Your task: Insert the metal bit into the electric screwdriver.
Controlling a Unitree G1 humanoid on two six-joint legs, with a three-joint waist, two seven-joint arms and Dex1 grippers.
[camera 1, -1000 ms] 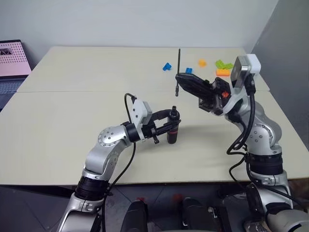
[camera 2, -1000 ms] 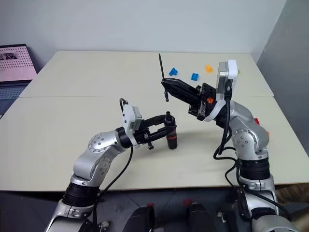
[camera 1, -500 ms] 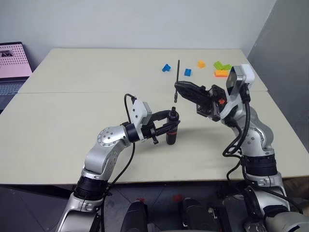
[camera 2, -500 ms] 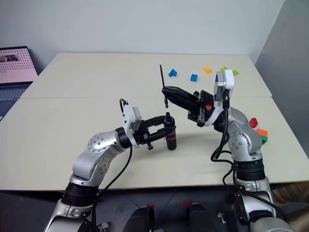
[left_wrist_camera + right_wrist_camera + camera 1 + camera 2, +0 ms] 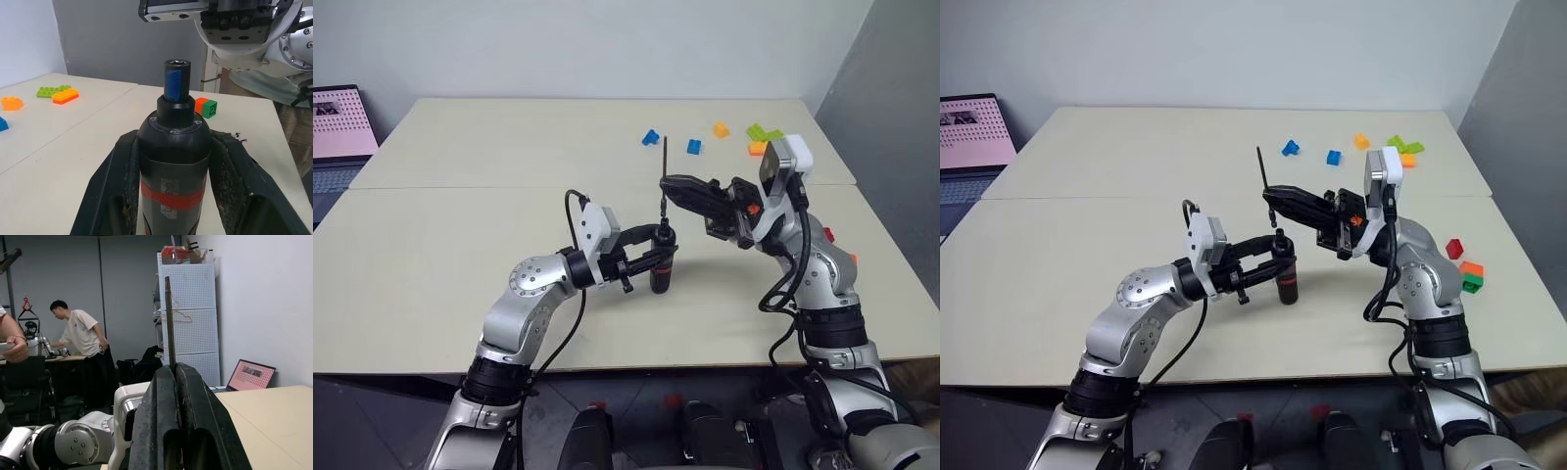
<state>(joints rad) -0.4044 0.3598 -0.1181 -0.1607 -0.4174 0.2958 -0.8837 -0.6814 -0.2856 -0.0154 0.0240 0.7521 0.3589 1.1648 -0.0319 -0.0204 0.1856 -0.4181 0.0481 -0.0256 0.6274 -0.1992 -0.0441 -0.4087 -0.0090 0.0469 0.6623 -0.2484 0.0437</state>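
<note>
My left gripper (image 5: 655,255) is shut on the electric screwdriver (image 5: 662,278), a dark body with a red band (image 5: 172,195), and holds it upright with its foot near the table. The open socket (image 5: 176,63) at its top faces up between my left fingers (image 5: 111,196). My right gripper (image 5: 669,183) is shut on the metal bit (image 5: 664,162), a thin grey rod held nearly vertical. The bit's lower end hangs just above the screwdriver's top, a small gap apart. In the right wrist view the bit (image 5: 168,313) sticks up from between the closed fingers (image 5: 195,396).
Blue (image 5: 651,136), orange (image 5: 722,128) and green (image 5: 764,131) toy bricks lie at the table's back right. More bricks (image 5: 1469,269) sit near the right edge. A laptop (image 5: 337,122) stands beyond the left edge. A person (image 5: 80,338) works in the background.
My right gripper has carried the bit left and slightly down, bringing its lower end over the screwdriver's top. The left arm and screwdriver have stayed put.
</note>
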